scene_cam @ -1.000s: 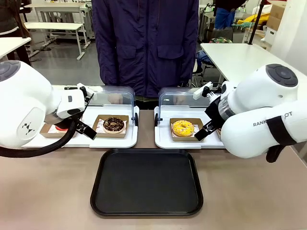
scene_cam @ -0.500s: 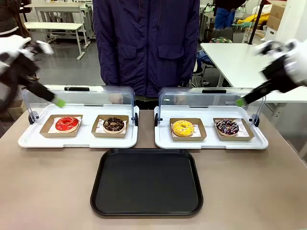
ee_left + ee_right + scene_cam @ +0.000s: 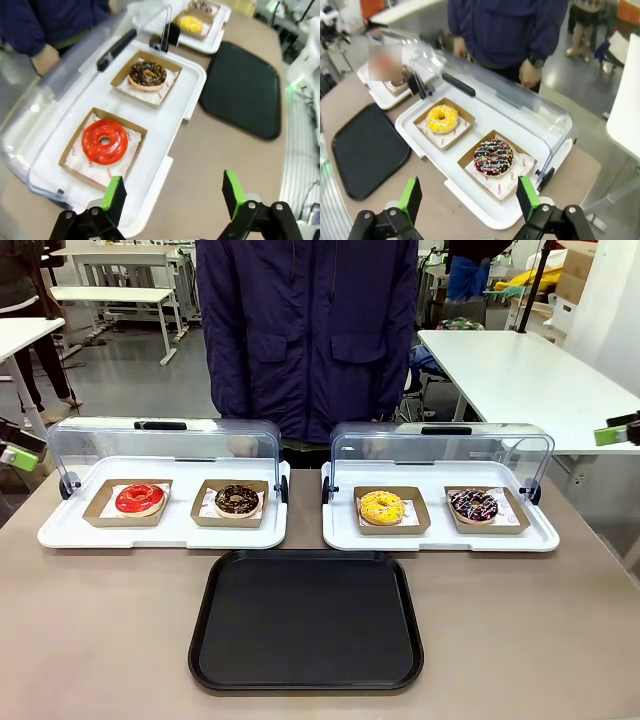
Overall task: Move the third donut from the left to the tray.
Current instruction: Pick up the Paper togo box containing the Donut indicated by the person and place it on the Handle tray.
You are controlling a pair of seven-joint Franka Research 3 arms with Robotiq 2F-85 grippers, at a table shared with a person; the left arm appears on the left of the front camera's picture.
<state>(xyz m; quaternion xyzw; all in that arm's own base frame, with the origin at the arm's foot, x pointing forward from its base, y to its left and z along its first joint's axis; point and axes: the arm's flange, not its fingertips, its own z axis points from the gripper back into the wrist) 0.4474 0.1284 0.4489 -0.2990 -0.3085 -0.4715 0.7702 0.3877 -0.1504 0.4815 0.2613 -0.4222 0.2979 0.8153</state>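
Note:
The yellow-iced sprinkled donut (image 3: 381,506) sits in its brown cardboard holder on the right white tray, third from the left, and it is also in the right wrist view (image 3: 442,118) and far off in the left wrist view (image 3: 191,23). The black tray (image 3: 305,620) lies bare in front of both white trays. My left gripper (image 3: 173,195) is open above the table's left end, near the red donut (image 3: 105,141). My right gripper (image 3: 470,197) is open above the right end, short of the dark sprinkled donut (image 3: 493,156). Neither holds anything.
Two white trays (image 3: 162,532) (image 3: 440,538) stand with their clear lids (image 3: 165,440) raised at the back. A chocolate donut (image 3: 237,500) sits second from the left. A person in a dark jacket (image 3: 305,330) stands at the far side, hands (image 3: 530,75) behind the lids.
Both arms have swung up and outward from over the white trays to the picture's edges. The donuts and trays have not moved.

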